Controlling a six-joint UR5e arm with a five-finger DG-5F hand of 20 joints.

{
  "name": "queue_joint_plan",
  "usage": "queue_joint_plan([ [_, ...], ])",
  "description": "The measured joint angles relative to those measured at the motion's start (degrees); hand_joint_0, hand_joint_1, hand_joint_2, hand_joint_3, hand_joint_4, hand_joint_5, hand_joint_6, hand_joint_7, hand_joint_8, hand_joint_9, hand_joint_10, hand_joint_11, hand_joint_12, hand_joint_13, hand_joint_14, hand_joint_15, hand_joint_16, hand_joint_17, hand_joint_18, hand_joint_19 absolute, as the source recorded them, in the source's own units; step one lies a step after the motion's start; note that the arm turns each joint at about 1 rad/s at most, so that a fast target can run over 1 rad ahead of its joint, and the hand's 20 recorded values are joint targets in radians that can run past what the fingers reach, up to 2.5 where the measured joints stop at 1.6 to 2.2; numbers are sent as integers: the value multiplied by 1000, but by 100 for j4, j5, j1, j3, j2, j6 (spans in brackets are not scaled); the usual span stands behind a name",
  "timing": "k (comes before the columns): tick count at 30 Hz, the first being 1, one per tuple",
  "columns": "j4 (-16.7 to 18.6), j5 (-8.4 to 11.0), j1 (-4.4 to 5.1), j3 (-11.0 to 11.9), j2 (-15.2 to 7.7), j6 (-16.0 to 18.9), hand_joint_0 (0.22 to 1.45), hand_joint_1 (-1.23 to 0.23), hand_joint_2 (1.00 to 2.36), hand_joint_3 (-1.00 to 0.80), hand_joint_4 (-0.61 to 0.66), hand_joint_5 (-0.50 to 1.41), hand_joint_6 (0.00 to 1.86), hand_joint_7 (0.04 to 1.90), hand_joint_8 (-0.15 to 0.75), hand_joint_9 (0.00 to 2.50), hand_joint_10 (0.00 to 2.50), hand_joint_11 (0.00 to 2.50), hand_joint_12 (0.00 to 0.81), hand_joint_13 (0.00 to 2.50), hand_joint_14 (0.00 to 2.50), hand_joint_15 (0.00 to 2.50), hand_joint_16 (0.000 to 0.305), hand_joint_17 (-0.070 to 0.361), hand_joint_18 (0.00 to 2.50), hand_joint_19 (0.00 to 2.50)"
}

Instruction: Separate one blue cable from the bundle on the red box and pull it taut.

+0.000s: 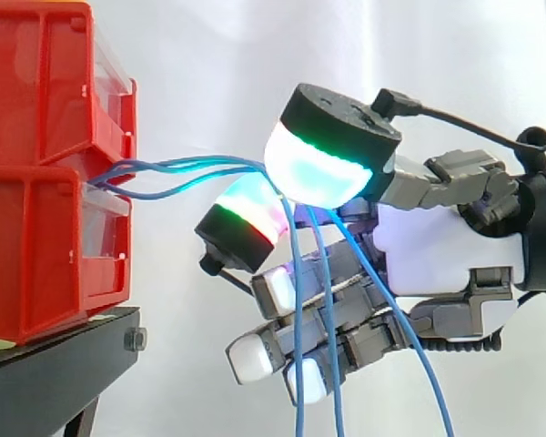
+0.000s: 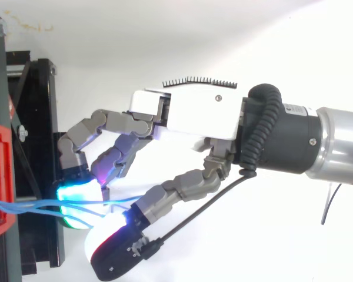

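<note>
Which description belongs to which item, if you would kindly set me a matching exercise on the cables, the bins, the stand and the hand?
Items:
1. blue cables
2. red bins
3. black stand
4. hand

Descriptions:
A. stacked one on another
B. underneath, carrying the stack
C. coming in from the right of the side view, pinching
D. running out from the stack, then hanging down

Pairs: 1-D, 2-A, 3-B, 4-C

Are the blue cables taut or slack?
Slack: blue cables curve loosely from the red bins to the hand, then hang down.
</note>
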Motion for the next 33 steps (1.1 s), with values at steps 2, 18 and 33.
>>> queue_joint_plan([
  [2, 0, -1, 0, 0, 1, -1, 405, -737, 1000, -500, -74, -143, 886, 1086, 293, 1072, 11, 843, 370, 854, 15, 523, 45, 102, 843, 551],
  [18, -15, -46, -23, 23, 1, 1, 581, -762, 1016, -157, -48, -161, 893, 1196, 303, 1075, 14, 893, 354, 855, 18, 551, 41, 91, 788, 630],
  [33, -83, -173, -72, 23, -1, -2, 794, -895, 1000, -500, -235, -189, 918, 1228, 240, 1002, 18, 881, 313, 845, 17, 530, 34, 77, 814, 555],
])
